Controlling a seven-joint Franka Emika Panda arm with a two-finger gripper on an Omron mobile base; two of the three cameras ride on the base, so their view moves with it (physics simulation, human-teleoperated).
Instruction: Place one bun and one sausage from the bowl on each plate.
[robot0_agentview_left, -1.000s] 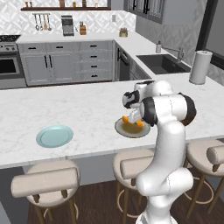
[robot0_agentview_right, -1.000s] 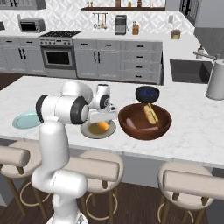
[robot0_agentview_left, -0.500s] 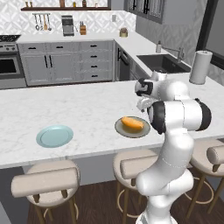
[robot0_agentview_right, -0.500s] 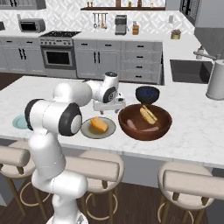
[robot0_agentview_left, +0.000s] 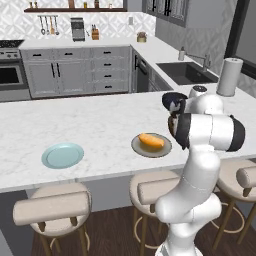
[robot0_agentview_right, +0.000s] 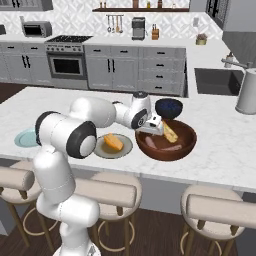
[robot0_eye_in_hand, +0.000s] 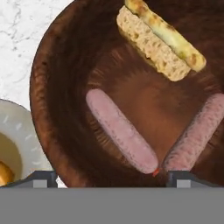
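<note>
Progress is judged partial: one bun (robot0_agentview_left: 151, 141) is laid on the grey plate (robot0_agentview_left: 136, 146), the light blue plate (robot0_agentview_left: 62, 155) is bare, and one bun (robot0_eye_in_hand: 157, 39) and two sausages (robot0_eye_in_hand: 120, 130) are left in the bowl (robot0_eye_in_hand: 52, 109) under the gripper (robot0_eye_in_hand: 111, 177), whose tips are held apart with nothing between.

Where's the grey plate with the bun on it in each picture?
Left base view: the grey plate is on the counter right of centre, just left of the arm.
Right base view: it is left of centre, beside the wooden bowl.
Hand view: a pale slice at the lower left edge.
Shared landmark: the orange bun lying on it.
</note>
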